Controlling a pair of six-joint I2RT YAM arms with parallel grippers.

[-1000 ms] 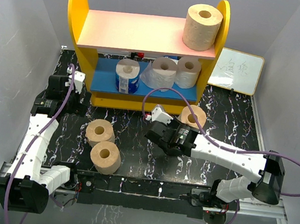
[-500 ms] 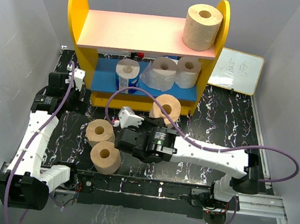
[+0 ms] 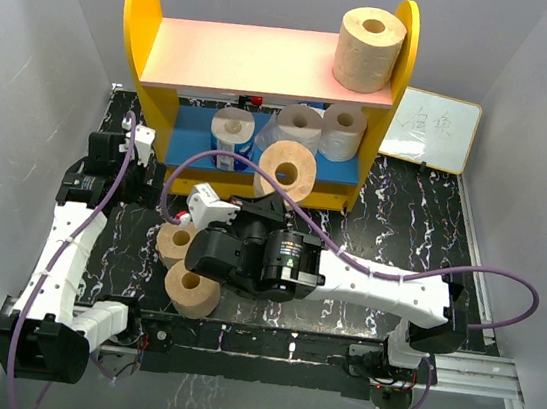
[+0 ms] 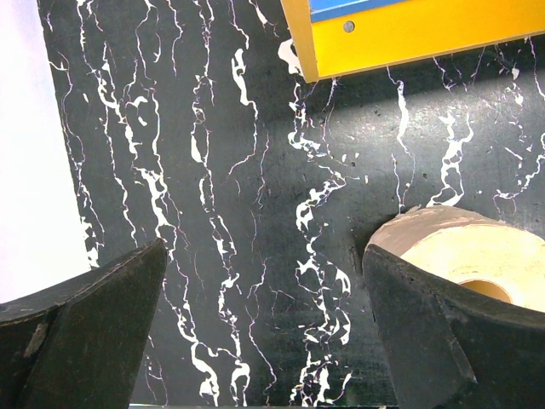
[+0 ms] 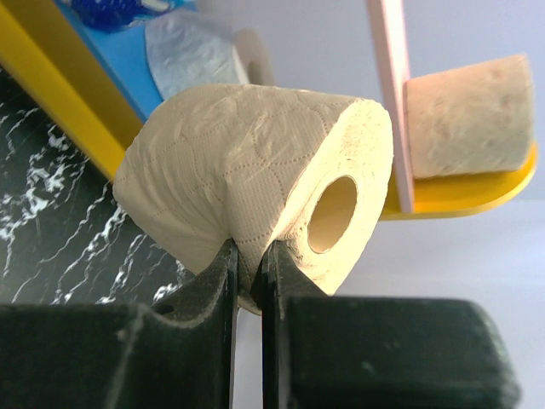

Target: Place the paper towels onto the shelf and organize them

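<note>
1. The tan roll [image 3: 286,170] hangs just before the shelf's [image 3: 142,16] lower tier, right gripper [image 5: 247,256] pinched on its wall.
2. I'd raise it over the pink top board [image 3: 232,58], then set it beside the upper roll [image 3: 370,48] — gently.
3. Left gripper [image 4: 260,281] gapes, empty.
4. Whiteboard [image 3: 432,130] scribble, blue wrapper [image 3: 228,150] print — unreadable.

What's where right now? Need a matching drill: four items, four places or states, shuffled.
Items:
1. left fingers
2. right fingers
3. blue-wrapped roll
4. whiteboard

Places or states:
a. on the lower blue board of the shelf
b. spread open above bare table
c. outside the shelf, on its right
d. pinching a tan roll

Pairs: 1-b; 2-d; 3-a; 4-c
</note>
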